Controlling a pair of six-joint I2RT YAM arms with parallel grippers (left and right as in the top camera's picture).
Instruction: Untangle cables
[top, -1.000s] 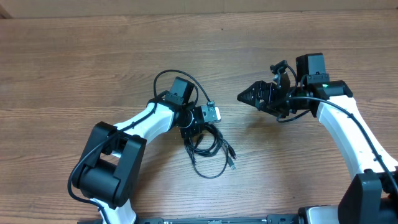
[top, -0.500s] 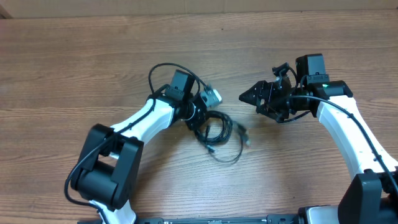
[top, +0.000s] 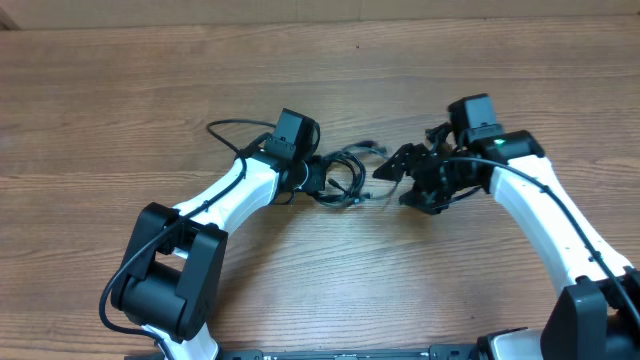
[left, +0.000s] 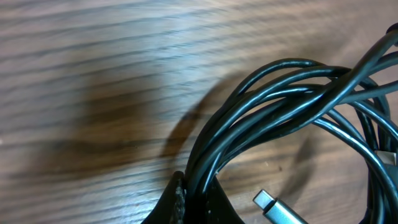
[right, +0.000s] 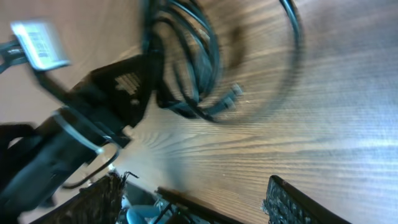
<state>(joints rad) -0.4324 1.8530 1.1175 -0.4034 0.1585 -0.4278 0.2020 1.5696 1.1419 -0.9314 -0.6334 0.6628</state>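
Shows smooth, slightly glossy black plastic sheath on the cables (left: 267, 102), silvery metal with dull shine on the plug (left: 277, 210), matt brown wood with fine grain on the table (top: 150, 90), and smooth white plastic on the left arm (top: 235, 190) and the right arm (top: 540, 205).

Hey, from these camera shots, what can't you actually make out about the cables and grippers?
Left wrist: the cables run off the right edge; the silver plug is cut by the bottom edge.
Overhead: strands too small to count; the left gripper covers its own grip.
Right wrist: motion blur; whether the right gripper touches the cables is unclear.
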